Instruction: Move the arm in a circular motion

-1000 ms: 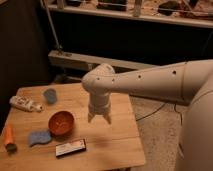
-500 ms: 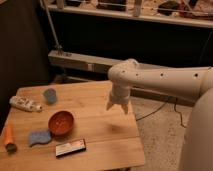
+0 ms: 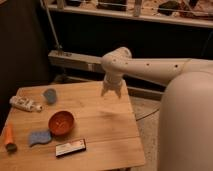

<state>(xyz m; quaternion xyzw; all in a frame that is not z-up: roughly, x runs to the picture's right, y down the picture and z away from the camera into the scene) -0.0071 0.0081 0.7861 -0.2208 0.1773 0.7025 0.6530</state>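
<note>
My off-white arm (image 3: 160,70) reaches in from the right, thick and tubular with small dark holes and a rounded elbow joint (image 3: 117,57). Its short pronged gripper (image 3: 111,93) points down over the far right edge of the wooden table (image 3: 100,125), above the surface and holding nothing that I can see.
On the table stand an orange bowl (image 3: 61,122), a blue sponge (image 3: 39,137), a flat white-topped box with dark sides, a grey-blue cup (image 3: 50,95), a white tube (image 3: 25,104) and an orange object (image 3: 9,136) at the left edge. A metal rail (image 3: 75,59) runs behind.
The arm has swung right and away from the table's middle to its far right edge. The table objects have not moved.
</note>
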